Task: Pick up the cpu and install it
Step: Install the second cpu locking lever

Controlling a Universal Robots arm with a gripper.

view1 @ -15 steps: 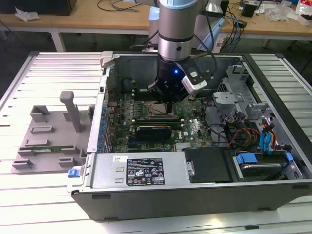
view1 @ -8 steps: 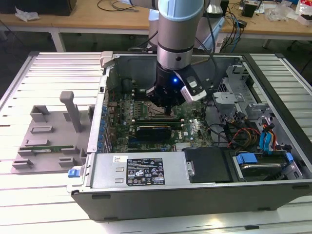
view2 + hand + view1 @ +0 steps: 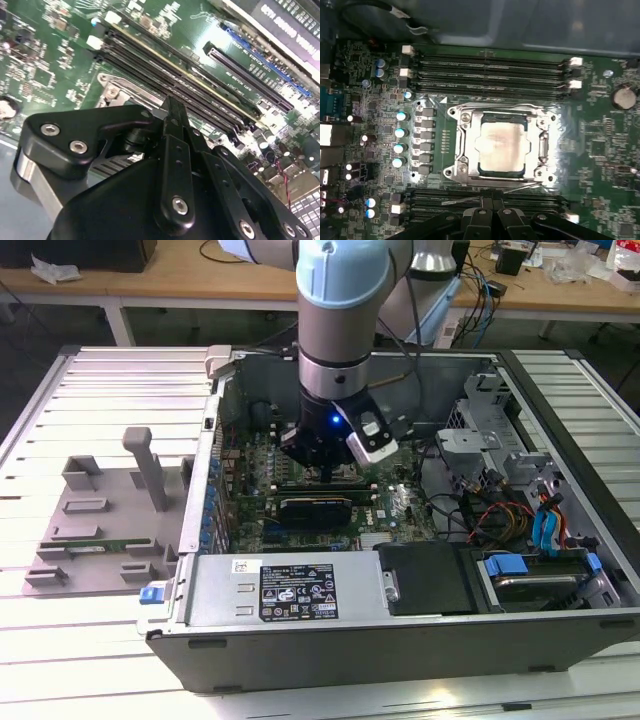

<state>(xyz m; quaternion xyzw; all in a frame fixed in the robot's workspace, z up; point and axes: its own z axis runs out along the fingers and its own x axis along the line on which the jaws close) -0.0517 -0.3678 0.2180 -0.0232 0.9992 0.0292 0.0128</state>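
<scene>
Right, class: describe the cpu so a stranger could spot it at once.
Start at the open computer case, then the green motherboard inside. Between the banks of long black memory slots sits a metal socket frame; the cpu is the flat silver-grey square in it, the one plain smooth surface there.

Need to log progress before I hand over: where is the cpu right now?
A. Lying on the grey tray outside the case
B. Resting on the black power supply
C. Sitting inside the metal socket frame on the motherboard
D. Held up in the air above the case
C: in the first wrist view the cpu lies flat within the socket frame on the motherboard, its silver-grey top showing.
</scene>
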